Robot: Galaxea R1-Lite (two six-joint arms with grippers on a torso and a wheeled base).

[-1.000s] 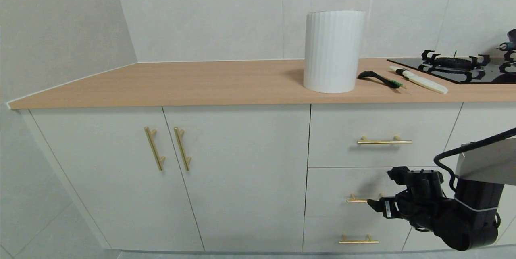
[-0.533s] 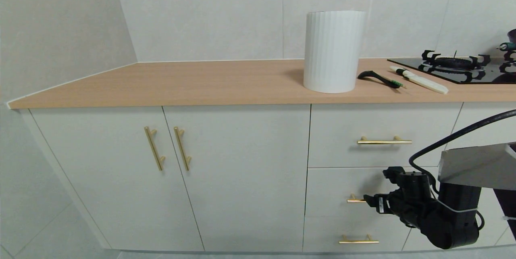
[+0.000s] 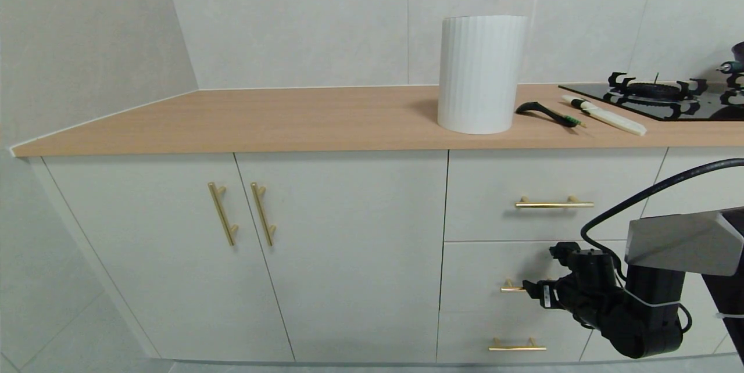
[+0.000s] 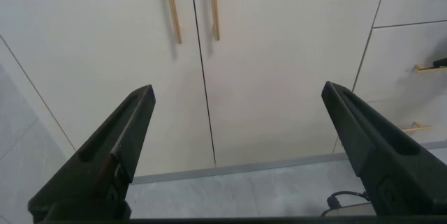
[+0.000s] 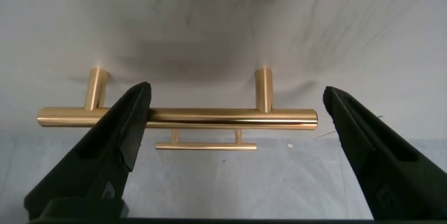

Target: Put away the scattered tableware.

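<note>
Brass drawer handle (image 5: 178,117), crosswise between the spread right jaws, ungripped

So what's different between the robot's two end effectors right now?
The left end effector faces the cabinet doors from farther back, with their two upright gold handles ahead. The right end effector sits close up to the middle drawer's handle, a level gold bar. The left has nothing close within its gap; the right has the bar running across its gap. Both are black, two-fingered and open.
</note>
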